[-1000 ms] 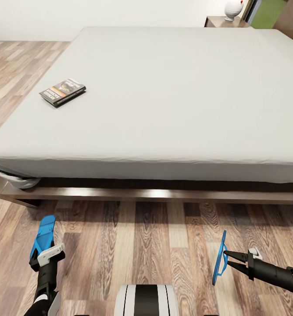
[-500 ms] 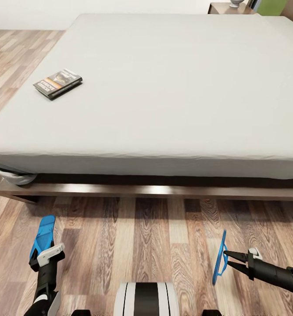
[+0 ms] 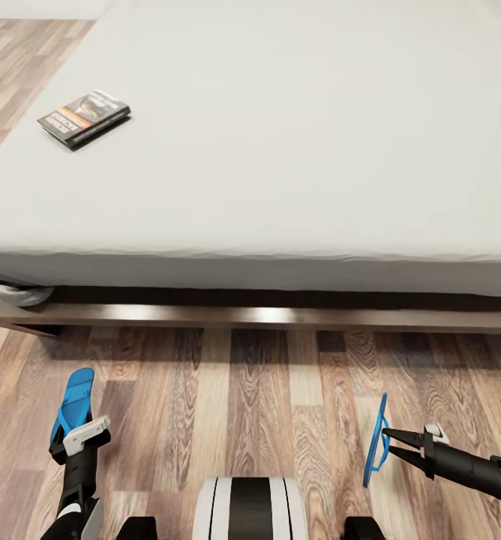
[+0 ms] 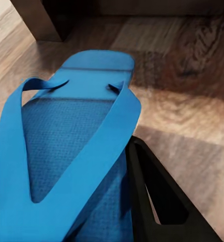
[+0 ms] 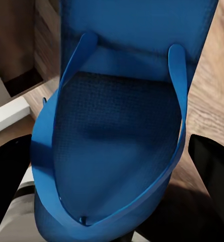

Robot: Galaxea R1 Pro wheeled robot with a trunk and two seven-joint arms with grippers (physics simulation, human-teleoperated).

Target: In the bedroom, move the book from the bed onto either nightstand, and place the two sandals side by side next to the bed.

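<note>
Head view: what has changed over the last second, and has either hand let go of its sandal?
The camera has tilted down or moved closer: the bed and book slid up the picture, and the far nightstand left view. This is not their own motion. The left hand still holds its sandal flat, and the right hand still holds its sandal on edge, both unmoved.

White lettering on the book (image 3: 85, 118) is illegible.
</note>
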